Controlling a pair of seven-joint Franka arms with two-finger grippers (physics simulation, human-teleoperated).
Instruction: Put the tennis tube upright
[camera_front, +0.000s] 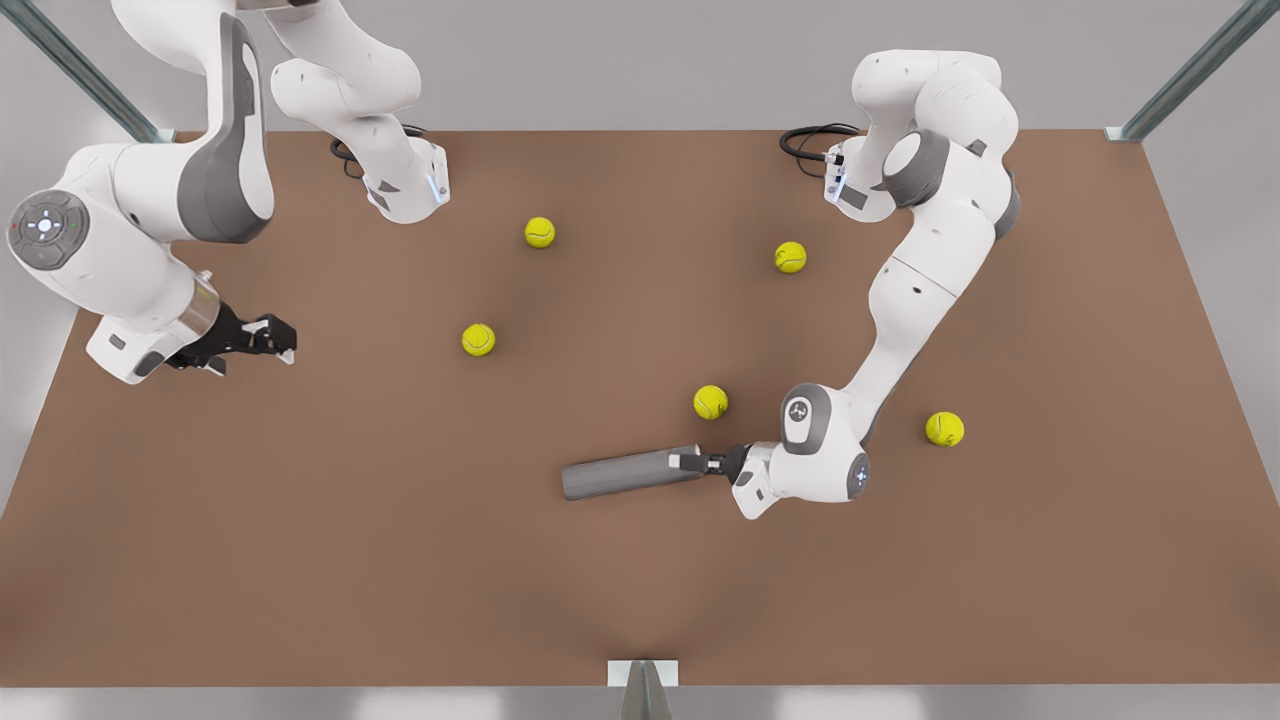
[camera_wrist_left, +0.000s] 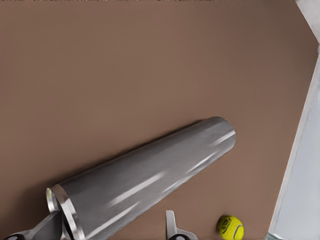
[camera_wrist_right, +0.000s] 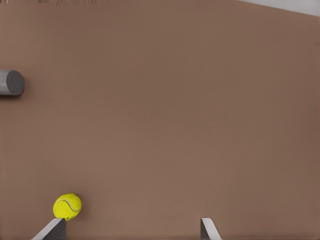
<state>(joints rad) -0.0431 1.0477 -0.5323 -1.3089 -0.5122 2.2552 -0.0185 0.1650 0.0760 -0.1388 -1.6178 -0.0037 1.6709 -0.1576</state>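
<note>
Tennis tube (camera_front: 630, 473) lies flat, rim end between left gripper's open fingers; right gripper (camera_front: 268, 338) spread wide, waiting.

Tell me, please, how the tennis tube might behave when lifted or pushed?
Lying on its side, the round tennis tube would probably roll if nudged sideways. Its glossy metallic skin looks smooth, so it may slip. The left gripper is at one end; lifted from there, the long tube could pivot downward. The right gripper waits apart.
</note>
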